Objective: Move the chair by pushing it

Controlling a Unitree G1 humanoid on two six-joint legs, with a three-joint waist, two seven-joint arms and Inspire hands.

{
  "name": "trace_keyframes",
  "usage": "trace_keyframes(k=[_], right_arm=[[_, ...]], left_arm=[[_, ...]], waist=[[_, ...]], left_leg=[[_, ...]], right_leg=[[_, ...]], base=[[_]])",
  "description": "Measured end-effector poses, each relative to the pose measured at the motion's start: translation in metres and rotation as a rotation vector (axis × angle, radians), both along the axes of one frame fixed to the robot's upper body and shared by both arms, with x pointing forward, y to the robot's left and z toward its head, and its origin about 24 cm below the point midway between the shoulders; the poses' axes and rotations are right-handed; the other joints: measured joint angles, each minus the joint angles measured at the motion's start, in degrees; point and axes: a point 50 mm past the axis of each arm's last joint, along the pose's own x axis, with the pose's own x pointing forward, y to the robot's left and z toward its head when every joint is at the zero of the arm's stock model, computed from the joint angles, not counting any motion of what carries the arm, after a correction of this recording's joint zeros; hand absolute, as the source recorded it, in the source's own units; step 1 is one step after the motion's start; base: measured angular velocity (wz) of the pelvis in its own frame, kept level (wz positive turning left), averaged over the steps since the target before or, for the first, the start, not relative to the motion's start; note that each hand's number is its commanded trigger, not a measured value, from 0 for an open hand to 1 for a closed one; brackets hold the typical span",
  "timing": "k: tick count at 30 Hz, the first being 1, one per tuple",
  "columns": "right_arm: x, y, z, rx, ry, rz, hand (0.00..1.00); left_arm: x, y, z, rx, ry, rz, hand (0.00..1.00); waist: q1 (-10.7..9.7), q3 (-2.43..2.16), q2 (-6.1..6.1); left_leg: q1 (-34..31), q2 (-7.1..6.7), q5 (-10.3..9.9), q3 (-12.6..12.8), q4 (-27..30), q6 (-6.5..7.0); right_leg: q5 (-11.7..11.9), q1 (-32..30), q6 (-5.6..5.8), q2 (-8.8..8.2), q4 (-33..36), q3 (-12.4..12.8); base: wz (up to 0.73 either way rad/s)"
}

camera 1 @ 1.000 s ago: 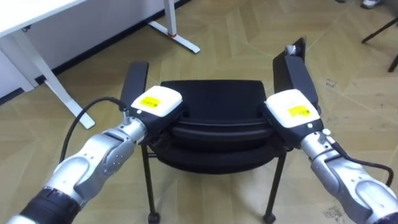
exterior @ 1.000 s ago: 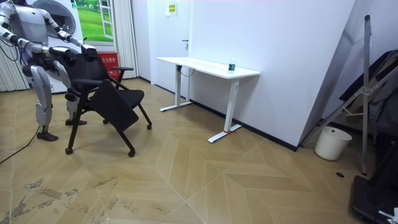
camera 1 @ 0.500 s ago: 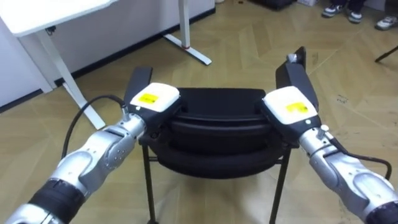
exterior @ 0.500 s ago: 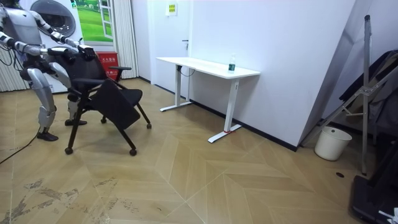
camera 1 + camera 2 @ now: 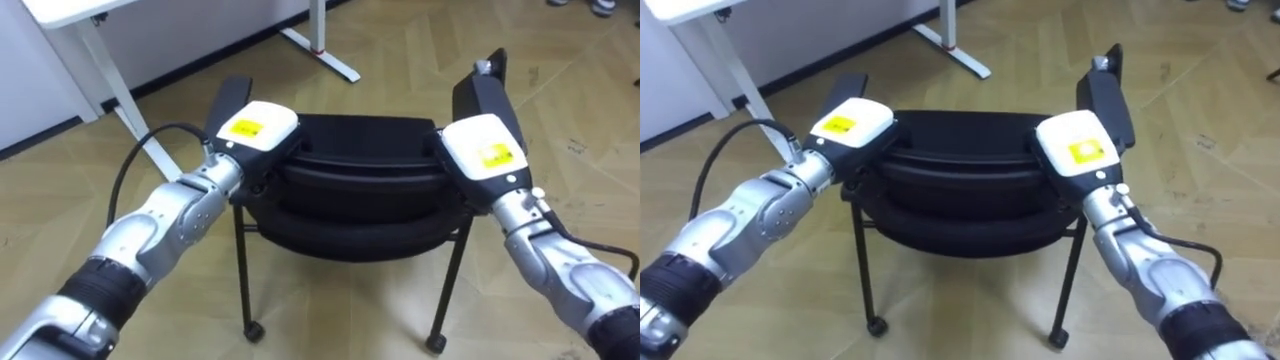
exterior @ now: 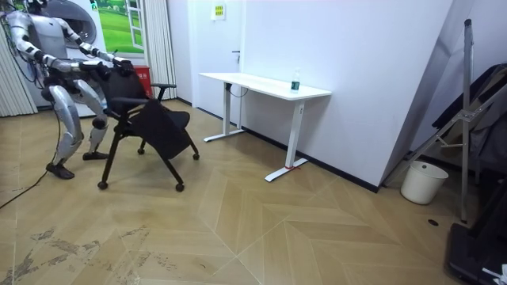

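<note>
Wood floor [image 5: 400, 60] under black, wheeled chair [image 5: 360, 185]

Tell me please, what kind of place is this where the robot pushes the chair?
Probably an office-like room or test lab: a white desk on T-shaped legs stands by a bare white wall, the black chair has castors and armrests, and a white bucket sits nearby.
</note>
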Motion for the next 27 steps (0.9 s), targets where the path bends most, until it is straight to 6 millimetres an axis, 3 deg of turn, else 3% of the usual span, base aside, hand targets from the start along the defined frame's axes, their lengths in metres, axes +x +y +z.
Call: trace_keyframes(k=[1, 2, 3, 5, 7, 9, 10, 11, 13, 14, 15, 16, 18, 20, 21, 23, 24, 25, 26, 27], right_arm=[[0.001, 0.001, 0.0, 0.003, -0.004, -0.001, 1.0], [0.002, 0.002, 0.001, 0.005, -0.012, -0.003, 1.0], [0.002, 0.002, 0.001, 0.001, -0.01, -0.005, 1.0], [0.003, 0.011, -0.001, 0.02, -0.013, -0.002, 1.0], [0.002, 0.016, -0.003, 0.025, -0.008, 0.005, 1.0], [0.001, 0.019, -0.005, 0.027, -0.003, 0.013, 1.0], [0.0, 0.021, -0.005, 0.031, -0.001, 0.015, 1.0], [-0.001, 0.022, -0.007, 0.035, 0.006, 0.018, 1.0], [0.0, 0.022, -0.005, 0.035, 0.004, 0.025, 1.0], [0.001, 0.023, -0.004, 0.033, 0.006, 0.027, 1.0], [0.001, 0.023, -0.003, 0.031, 0.008, 0.028, 1.0], [0.004, 0.023, 0.0, 0.027, 0.005, 0.033, 1.0], [0.007, 0.026, 0.006, 0.017, 0.0, 0.049, 1.0], [0.01, 0.027, 0.012, 0.011, -0.014, 0.054, 1.0], [0.011, 0.027, 0.013, 0.011, -0.015, 0.053, 1.0], [0.013, 0.027, 0.014, 0.004, -0.003, 0.057, 1.0], [0.012, 0.027, 0.014, 0.004, -0.001, 0.06, 1.0], [0.012, 0.026, 0.013, 0.0, 0.001, 0.066, 1.0], [0.012, 0.026, 0.014, -0.003, -0.002, 0.069, 1.0], [0.014, 0.027, 0.017, -0.005, -0.012, 0.075, 1.0]], left_arm=[[0.001, 0.001, 0.0, 0.001, -0.004, 0.0, 1.0], [0.001, 0.001, 0.001, -0.002, -0.012, 0.001, 1.0], [0.002, 0.002, 0.001, -0.002, -0.015, 0.003, 1.0], [0.002, 0.008, 0.002, 0.006, -0.033, 0.003, 1.0], [0.001, 0.013, 0.001, 0.022, -0.031, 0.007, 1.0], [0.0, 0.016, 0.0, 0.031, -0.032, 0.011, 1.0], [-0.001, 0.016, -0.001, 0.029, -0.035, 0.011, 1.0], [-0.002, 0.017, -0.003, 0.029, -0.035, 0.015, 1.0], [-0.003, 0.018, -0.002, 0.028, -0.04, 0.014, 1.0], [-0.003, 0.019, -0.002, 0.028, -0.041, 0.016, 1.0], [-0.003, 0.019, -0.002, 0.027, -0.042, 0.018, 1.0], [-0.003, 0.02, 0.0, 0.023, -0.046, 0.023, 1.0], [-0.003, 0.022, 0.0, 0.012, -0.047, 0.035, 1.0], [-0.002, 0.023, 0.004, 0.005, -0.07, 0.043, 1.0], [-0.001, 0.023, 0.004, 0.002, -0.076, 0.047, 1.0], [-0.004, 0.023, 0.0, -0.008, -0.07, 0.058, 1.0], [-0.005, 0.023, -0.001, -0.011, -0.069, 0.06, 1.0], [-0.006, 0.024, -0.004, -0.015, -0.069, 0.067, 1.0], [-0.006, 0.024, -0.004, -0.017, -0.071, 0.068, 1.0], [-0.006, 0.023, -0.003, -0.023, -0.082, 0.069, 1.0]], waist=[[0.0, -0.12, 0.57], [0.4, 0.35, 1.27], [0.6, 0.73, 1.93], [1.5, 0.85, 1.9], [1.7, 0.92, 1.68], [1.8, 0.95, 1.41], [1.7, 1.16, 0.94], [2.0, 1.12, 0.72], [1.6, 0.75, 0.35], [1.9, 0.07, 0.05], [2.0, -0.29, 0.2], [2.0, -0.34, 0.25], [2.2, -0.53, 1.03], [1.7, -0.57, 1.22], [1.8, -0.52, 1.14], [3.4, -0.35, 1.59], [3.6, -0.34, 1.57], [3.6, -0.32, 1.45], [3.7, -0.13, 1.11], [3.4, 0.0, 0.93]], left_leg=[[0.3, 0.12, -0.5, -0.1, 0.2, 0.52], [0.9, 0.25, -1.2, -0.3, 0.3, 0.85], [1.2, 0.18, -1.5, -0.7, 0.3, 1.01], [1.9, 0.29, -2.6, -1.5, 0.1, 1.25], [3.0, 0.47, -3.2, -1.7, -0.3, 1.27], [3.9, 0.54, -4.1, -2.3, -0.3, 1.07], [4.8, 0.55, -4.5, -2.4, -0.3, 0.36], [5.8, 0.52, -5.5, -2.7, -0.2, -0.32], [6.5, 0.64, -7.2, -3.7, 0.6, -0.94], [7.0, 0.92, -7.9, -4.1, 0.7, -2.02], [7.0, 1.13, -8.2, -4.5, 0.7, -2.52], [8.0, 1.73, -8.7, -5.0, 0.5, -3.68], [9.5, 3.04, -9.7, -5.1, 0.5, -5.24], [9.5, 4.89, -9.7, -4.3, 4.5, -6.65], [8.8, 5.47, -8.8, -4.2, 6.8, -6.78], [7.5, 7.16, -4.7, -4.3, 13.8, -6.71], [7.5, 7.16, -3.5, -4.5, 15.0, -6.59], [6.8, 7.01, -0.8, -4.9, 17.1, -6.44], [6.3, 6.71, 0.2, -5.2, 17.9, -6.38], [3.9, 5.82, -0.3, -5.4, 18.4, -6.12]], right_leg=[[2.3, -0.9, -0.24, 0.16, 1.2, 0.5], [5.1, -2.4, -0.6, 0.62, 2.8, 1.3], [5.8, -3.1, -0.89, 0.77, 3.6, 1.6], [1.8, -7.2, -0.42, 2.77, 3.8, 1.0], [0.7, -10.1, -0.68, 4.71, -0.4, -1.1], [1.3, -12.3, -1.54, 6.13, -7.9, -4.0], [2.9, -12.8, -2.52, 6.91, -13.8, -5.1], [5.0, -12.9, -3.16, 7.6, -19.1, -5.8], [7.8, -13.2, -4.31, 7.71, -21.7, -5.8], [9.3, -13.3, -5.52, 8.0, -21.0, -5.9], [9.3, -13.0, -5.91, 8.12, -20.5, -6.2], [8.5, -12.4, -7.19, 8.08, -19.3, -7.4], [7.4, -11.9, -8.48, 9.09, -17.1, -7.7], [2.6, -11.9, -9.08, 10.06, -12.9, -7.6], [1.7, -11.9, -9.3, 10.78, -12.0, -7.1], [-0.9, -10.5, -10.41, 11.74, -9.5, -6.3], [-1.6, -10.0, -10.48, 11.83, -9.0, -5.9], [-3.0, -9.2, -10.66, 11.77, -8.6, -5.4], [-3.6, -9.0, -10.88, 11.69, -8.5, -5.1], [-4.4, -9.0, -10.88, 11.62, -8.3, -4.5]], base=[[0.0], [-0.08], [-0.17], [-0.19], [0.09], [0.26], [0.21], [0.22], [0.31], [0.29], [0.22], [0.2], [0.2], [0.35], [0.17], [-0.21], [-0.18], [-0.03], [0.06], [0.14]])
